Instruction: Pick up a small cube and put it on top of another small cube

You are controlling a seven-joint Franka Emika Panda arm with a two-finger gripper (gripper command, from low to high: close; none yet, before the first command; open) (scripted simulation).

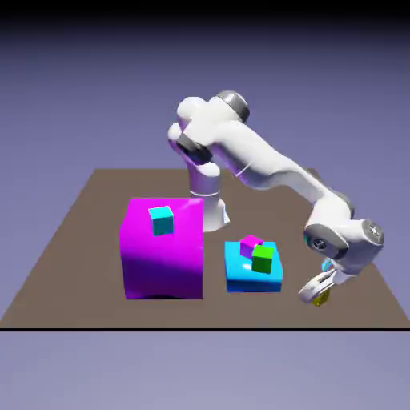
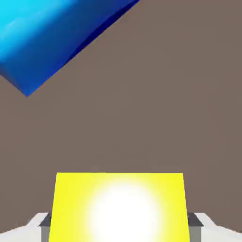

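The small yellow cube point(image 1: 322, 300) rests low on the brown table point(image 1: 80, 240) near the exterior view's right front corner. My gripper point(image 1: 317, 293) is down around it. In the hand view the yellow cube point(image 2: 119, 208) fills the bottom middle, large and brightly lit. My gripper point(image 2: 120, 226) is shut on it, with a grey fingertip point(image 2: 41, 222) pressed against each side. A small green cube point(image 1: 263, 259) and a small magenta cube point(image 1: 251, 243) sit on a cyan block point(image 1: 253, 276) to the exterior view's left of the gripper. A small cyan cube point(image 1: 161, 220) sits on a big magenta block point(image 1: 162, 256).
The cyan block's blue side point(image 2: 52, 42) fills the hand view's upper left corner, tilted. The big magenta block stands left of centre in the exterior view. The table's front edge point(image 1: 200, 327) runs just below the gripper.
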